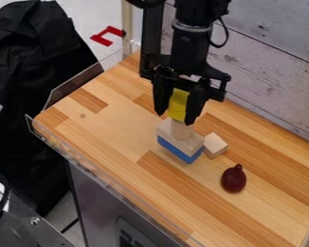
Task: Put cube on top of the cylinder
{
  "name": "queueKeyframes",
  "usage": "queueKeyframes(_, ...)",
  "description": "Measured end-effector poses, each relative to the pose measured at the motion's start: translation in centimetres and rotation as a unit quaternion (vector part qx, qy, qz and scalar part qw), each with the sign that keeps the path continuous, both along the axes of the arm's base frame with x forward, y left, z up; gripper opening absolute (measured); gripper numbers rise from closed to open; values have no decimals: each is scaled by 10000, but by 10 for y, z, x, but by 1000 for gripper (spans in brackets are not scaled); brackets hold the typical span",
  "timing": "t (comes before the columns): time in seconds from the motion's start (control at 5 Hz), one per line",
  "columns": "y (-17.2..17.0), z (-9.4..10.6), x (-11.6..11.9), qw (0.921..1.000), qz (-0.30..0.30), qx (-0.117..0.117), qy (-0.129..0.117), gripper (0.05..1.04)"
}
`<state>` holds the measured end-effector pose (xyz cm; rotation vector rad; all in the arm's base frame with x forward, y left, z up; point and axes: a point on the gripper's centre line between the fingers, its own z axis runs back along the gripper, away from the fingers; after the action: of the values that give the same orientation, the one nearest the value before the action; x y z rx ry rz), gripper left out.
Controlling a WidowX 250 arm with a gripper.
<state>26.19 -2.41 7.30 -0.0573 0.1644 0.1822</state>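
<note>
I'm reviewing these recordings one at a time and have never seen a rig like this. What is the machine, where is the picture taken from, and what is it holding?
The machine is a black robot arm, coming in from the top edge and ending in a two-finger gripper. The single picture comes from a fixed camera looking down at a slant on a wooden table.

The gripper has a yellow block between its fingers, right over a pale cylinder. Whether the two touch is hard to tell. The cylinder stands on a pale block, which lies on a blue block.

Beside that stack is a small pale cube, and farther right a dark red, pear-shaped thing.
</note>
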Motion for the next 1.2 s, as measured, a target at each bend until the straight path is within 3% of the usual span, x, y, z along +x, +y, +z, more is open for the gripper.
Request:
queueKeyframes(0.2, -2, 0, 0, 10000, -11, -20, -7, 596)
queueKeyframes(0.4, -4, -4, -3, 9999, -5, -46, 157, 894)
queueKeyframes(0.6, -6, -3, -2, 9998, 80, -97, 172, 1005)
queueKeyframes(1.0, -6, 21, -4, 9997, 190, -120, -124, 1000)
queueKeyframes(1.2, -3, 52, -1, 9986, 191, -13, -493, 1000)
